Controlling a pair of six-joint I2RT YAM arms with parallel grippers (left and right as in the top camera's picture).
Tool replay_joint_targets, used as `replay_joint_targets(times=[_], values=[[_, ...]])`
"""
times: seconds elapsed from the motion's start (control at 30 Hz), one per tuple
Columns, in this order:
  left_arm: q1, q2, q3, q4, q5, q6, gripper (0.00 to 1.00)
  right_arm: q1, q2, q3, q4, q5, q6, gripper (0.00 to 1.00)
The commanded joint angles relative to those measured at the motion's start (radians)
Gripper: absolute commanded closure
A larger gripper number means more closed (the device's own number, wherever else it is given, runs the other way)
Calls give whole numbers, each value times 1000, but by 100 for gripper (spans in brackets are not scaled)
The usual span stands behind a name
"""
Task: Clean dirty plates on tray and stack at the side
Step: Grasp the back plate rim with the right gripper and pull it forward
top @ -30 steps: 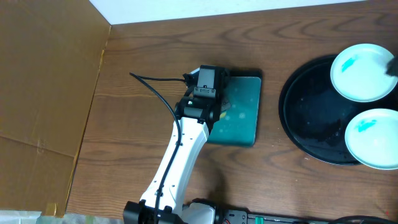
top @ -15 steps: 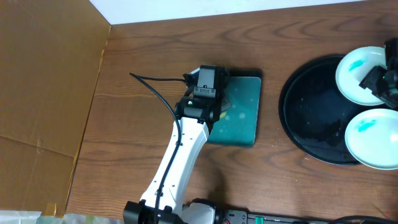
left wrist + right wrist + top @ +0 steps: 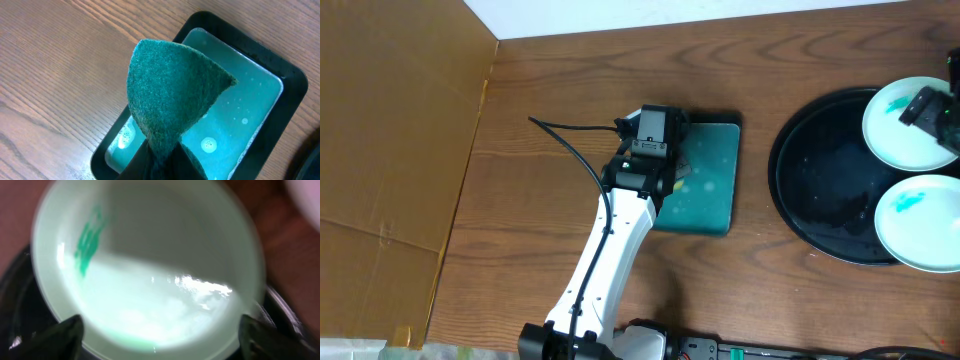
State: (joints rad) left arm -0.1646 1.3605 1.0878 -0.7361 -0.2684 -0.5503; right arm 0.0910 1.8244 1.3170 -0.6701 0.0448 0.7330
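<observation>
Dirty plates (image 3: 912,208): two on black tray (image 3: 820,180); upper one straddled by wide-spread right gripper (image 3: 162,332). Left gripper (image 3: 157,162) clamped on green cloth (image 3: 170,95).

Left arm (image 3: 610,240): long white shell, smooth, tapering toward far end. Black jointed housings stacked at that end, topped by boxy black wrist block (image 3: 655,128). Thin black cable (image 3: 570,150) loops out from wrist, then runs down white shell. Base (image 3: 585,345): black rounded housings, wires beside it. Left gripper (image 3: 156,159): dark narrow fingers, only tips visible. Right gripper (image 3: 932,108): black angular block, cut by frame edge. Its fingertips (image 3: 65,332): dark pointed wedges, blurred.
</observation>
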Motion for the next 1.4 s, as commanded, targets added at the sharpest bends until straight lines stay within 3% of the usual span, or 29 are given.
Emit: replay_joint_targets(times=[0.0,0.17,0.37,0.57,0.7,1.1,1.23,1.37], values=[[5,-2,-4,0,-19,-19,93,3,-61,18,-74,83,63,1],[5,-2,-4,3,-8,-54,93,3,-44,-84,-39,82,181,1],[5,-2,-4,1,-9,-53,93,0,-38,-209,167,53,190,21],[5,-2,-4,1,-9,-54,93,2,-38,-211,180,51,190,31],[5,-2,-4,0,-9,-53,93,2,-38,-212,185,61,190,45],[5,-2,-4,0,-9,-54,93,2,-38,-234,167,71,195,41],[5,-2,-4,0,-8,-54,93,8,-21,-234,163,72,194,43],[5,-2,-4,0,-9,-53,93,8,0,-234,180,73,194,53]])
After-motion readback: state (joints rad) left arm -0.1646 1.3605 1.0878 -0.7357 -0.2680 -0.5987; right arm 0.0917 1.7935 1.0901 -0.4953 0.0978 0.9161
